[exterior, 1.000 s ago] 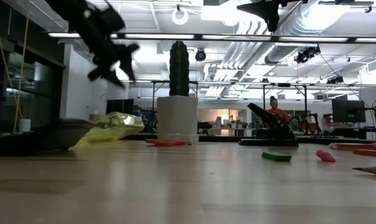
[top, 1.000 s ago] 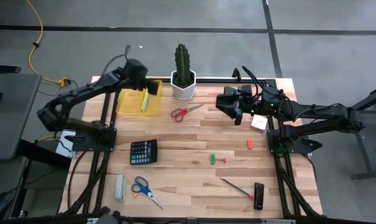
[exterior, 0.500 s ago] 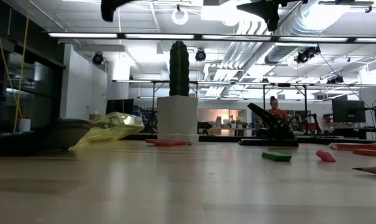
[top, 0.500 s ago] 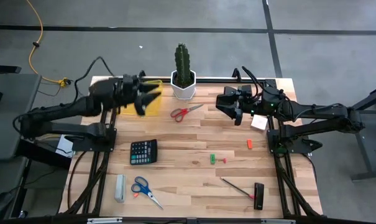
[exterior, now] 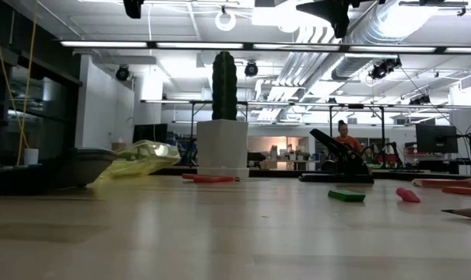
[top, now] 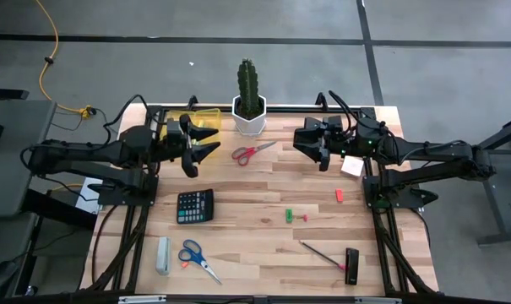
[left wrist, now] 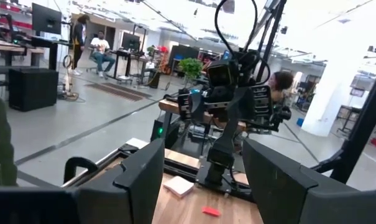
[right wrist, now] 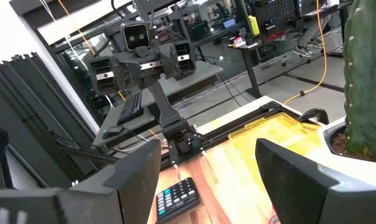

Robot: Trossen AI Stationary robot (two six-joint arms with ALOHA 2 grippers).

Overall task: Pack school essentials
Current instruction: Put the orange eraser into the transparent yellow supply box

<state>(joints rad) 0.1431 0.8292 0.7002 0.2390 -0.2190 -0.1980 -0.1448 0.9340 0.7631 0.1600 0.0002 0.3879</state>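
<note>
Wooden slat surface (top: pixel 255 181), rear edge: potted cactus in white pot (top: pixel 248 105); yellow pouch (top: pixel 206 118) just beside it on the left arm's side, partly hidden under the left arm. Left end effector (top: pixel 206 141): raised above the surface near the pouch, fingers spread, nothing between them. Right end effector (top: pixel 310 145): raised over the rear right of the surface, fingers spread, empty. Unpacked stock on the surface: red-handled scissors (top: pixel 252 151) between the two end effectors, near the cactus; small white block (top: pixel 351 167) under the right arm; small red piece (top: pixel 339 195); green marker (top: pixel 289 216) with a tiny red bit (top: pixel 306 218) beside it; thin dark stick (top: pixel 319 253); blue-handled scissors (top: pixel 196 257) near the front edge. Also present, not for packing: black calculator (top: pixel 194 205), pale grey bar (top: pixel 163 255), black clip-like item (top: pixel 351 265). Step in hand, by judgement: between picks, most stock unpacked. Next move likely: descend on the nearest piece, probably the red-handled scissors, align fingers across the handles, pinch, carry to the pouch.
</note>
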